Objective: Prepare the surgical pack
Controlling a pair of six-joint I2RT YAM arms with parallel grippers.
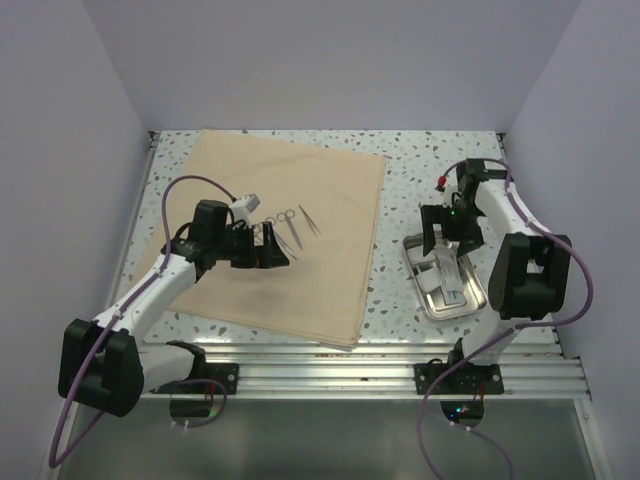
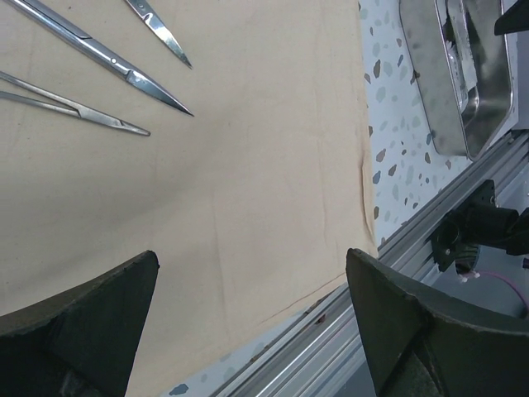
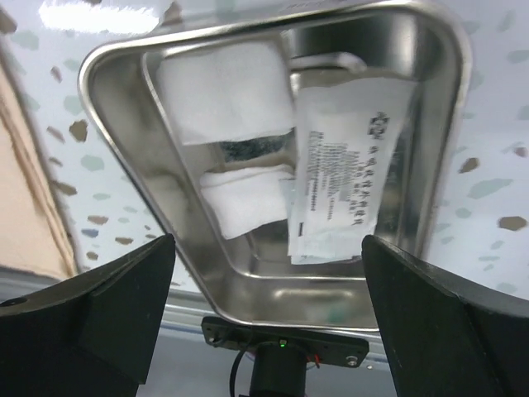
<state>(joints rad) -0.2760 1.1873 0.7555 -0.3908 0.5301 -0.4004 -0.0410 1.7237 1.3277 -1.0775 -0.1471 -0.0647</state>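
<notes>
A tan cloth sheet (image 1: 280,235) lies flat on the speckled table (image 1: 410,180), and steel scissors and forceps (image 1: 290,228) rest on its middle. In the left wrist view the instruments (image 2: 124,74) lie at the upper left on the cloth (image 2: 248,182). My left gripper (image 1: 275,250) hovers open over the cloth beside them, nothing between its fingers (image 2: 91,322). At the right, a shiny steel tray (image 1: 473,300) holds two white gauze squares (image 3: 227,91) and a sealed printed packet (image 3: 347,165). Above that tray my right gripper (image 1: 448,232) stands open and empty.
An aluminium rail (image 1: 350,365) runs along the table's near edge, with both arm bases bolted to it. White walls close in the table at the back and sides. In the left wrist view the tray (image 2: 446,83) sits beyond the cloth's right edge.
</notes>
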